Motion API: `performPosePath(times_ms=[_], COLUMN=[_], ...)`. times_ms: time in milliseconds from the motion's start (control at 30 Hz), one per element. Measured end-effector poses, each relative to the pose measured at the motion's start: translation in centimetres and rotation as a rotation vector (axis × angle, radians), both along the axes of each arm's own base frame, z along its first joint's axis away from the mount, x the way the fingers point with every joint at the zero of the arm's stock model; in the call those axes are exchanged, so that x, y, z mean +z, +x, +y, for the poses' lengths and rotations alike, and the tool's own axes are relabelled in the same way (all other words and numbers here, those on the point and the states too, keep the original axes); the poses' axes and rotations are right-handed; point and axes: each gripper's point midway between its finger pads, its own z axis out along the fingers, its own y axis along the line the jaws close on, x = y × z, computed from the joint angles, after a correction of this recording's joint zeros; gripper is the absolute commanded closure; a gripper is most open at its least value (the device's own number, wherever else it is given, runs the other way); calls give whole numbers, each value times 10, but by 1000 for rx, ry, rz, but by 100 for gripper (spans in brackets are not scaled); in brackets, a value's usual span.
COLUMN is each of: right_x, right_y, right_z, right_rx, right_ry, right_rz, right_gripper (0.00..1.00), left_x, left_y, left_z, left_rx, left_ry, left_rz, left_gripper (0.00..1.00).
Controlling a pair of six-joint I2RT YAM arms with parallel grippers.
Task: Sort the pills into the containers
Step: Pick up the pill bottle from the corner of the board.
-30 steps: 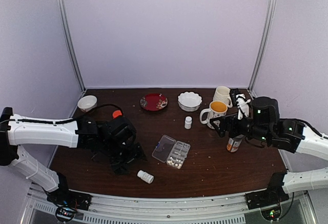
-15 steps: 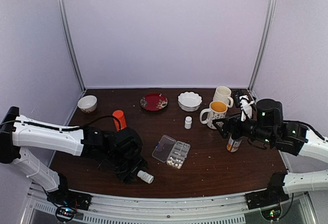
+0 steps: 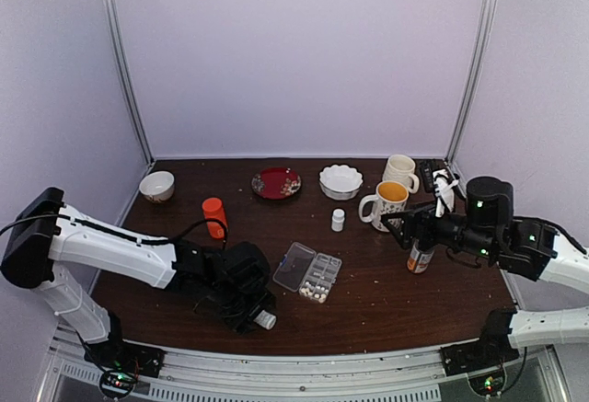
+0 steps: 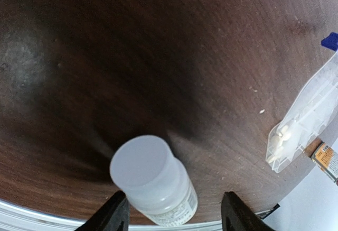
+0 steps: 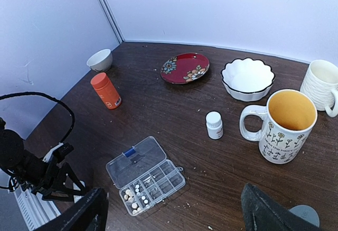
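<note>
White plastic, the bottle (image 4: 153,181) lies on its side between the left gripper's (image 4: 174,204) parted, unclamped jaws, cap toward 11 o'clock, with the pills (image 4: 282,133) in the clear pill box (image 4: 309,109) at 2 o'clock (the right gripper (image 5: 174,212), gaping wide and empty, is farther off).

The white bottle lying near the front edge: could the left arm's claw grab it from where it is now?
Probably yes: the left claw straddles the white bottle, one finger on each side, jaws open, and nothing else lies between them.
</note>
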Motion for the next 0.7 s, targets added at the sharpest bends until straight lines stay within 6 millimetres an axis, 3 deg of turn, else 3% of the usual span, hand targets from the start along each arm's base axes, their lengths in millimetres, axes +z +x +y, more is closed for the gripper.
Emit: performPosePath(times_ms=[100,300,433,700], right_x=[2,1,1,5], right_y=[-2,-4,-4,-7], right_z=[0,-3,-3,-6], right_rx=[7,8,8,7], right_ry=[14,25,30,52], right_rz=[-7,-15,-20,-39], right_gripper=[10,10,10,12], left_x=[-4,-5,-7,-17], left_y=[4,10,13,13], left_z=[-2,2,5,5], left_rx=[12,29,41,40], left_ry=[4,20,36,61], left_rz=[-16,-43,-60,-50], left_gripper=[48,50,57,58])
